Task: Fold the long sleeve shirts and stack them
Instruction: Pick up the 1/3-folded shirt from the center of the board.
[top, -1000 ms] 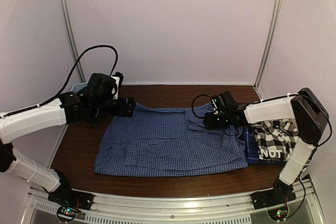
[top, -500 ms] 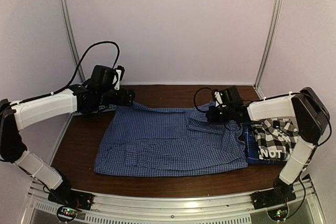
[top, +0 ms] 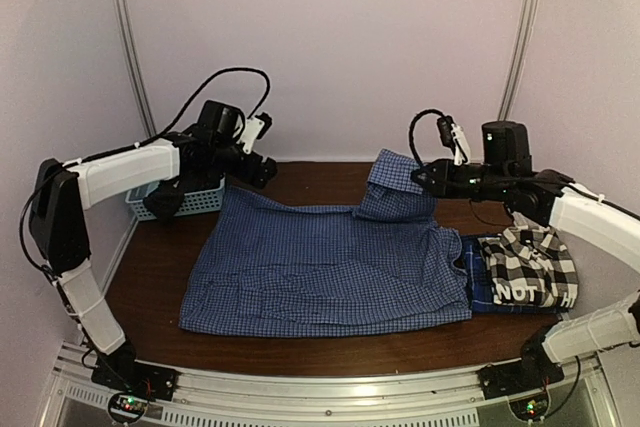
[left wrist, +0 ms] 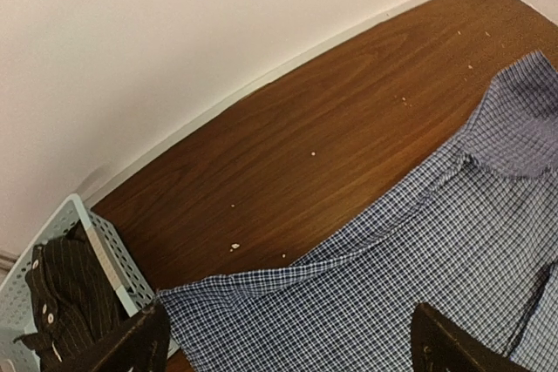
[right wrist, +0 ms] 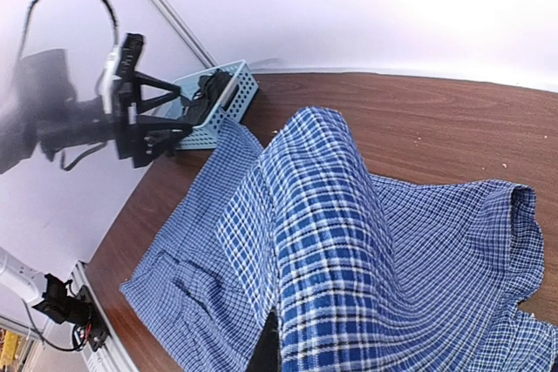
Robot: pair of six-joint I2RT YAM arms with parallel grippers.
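The blue fine-check long sleeve shirt point(top: 320, 267) lies spread over the middle of the table. Its far right part point(top: 398, 182) is pulled up into a peak, and my right gripper point(top: 424, 176) is shut on it. In the right wrist view this cloth point(right wrist: 349, 241) drapes over the jaws, and only a dark finger point(right wrist: 272, 350) shows. My left gripper point(top: 264, 167) hangs open above the shirt's far left corner point(left wrist: 261, 289), holding nothing. A folded black-and-white plaid shirt point(top: 530, 265) lies at the right on a darker blue one point(top: 478, 292).
A light blue lattice basket point(top: 185, 199) stands at the far left by the wall, with dark striped cloth point(left wrist: 65, 294) in it. Bare brown table point(left wrist: 331, 128) runs between the shirt and the back wall. The left arm point(right wrist: 131, 119) shows in the right wrist view.
My right gripper has shut on the shirt's far right part and lifted it up and back. My left arm has moved level back toward the far wall, still open.
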